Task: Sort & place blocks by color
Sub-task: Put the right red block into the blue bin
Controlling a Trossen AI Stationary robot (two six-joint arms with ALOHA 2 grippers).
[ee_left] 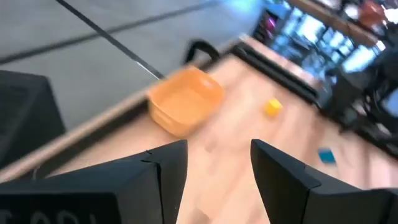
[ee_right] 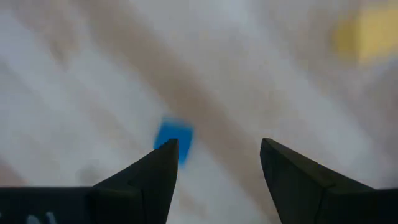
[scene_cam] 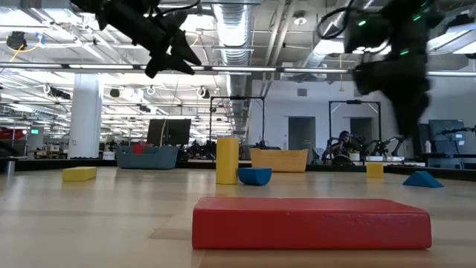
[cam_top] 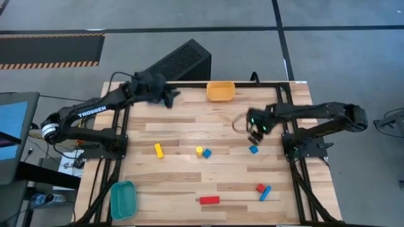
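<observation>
Your right gripper (cam_top: 255,135), fingers spread and empty, sweeps past the small blue triangular block, apparently on its way to a pick; your left gripper (cam_top: 169,98), fingers likewise released, waits farther off.

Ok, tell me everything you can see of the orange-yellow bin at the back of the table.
The orange-yellow bin is a small rectangular tub with rounded corners and low walls, plastic by its look. It sits upright on the wooden table at the middle of the far edge. In the left wrist view it looks empty. No block or gripper touches it.
</observation>
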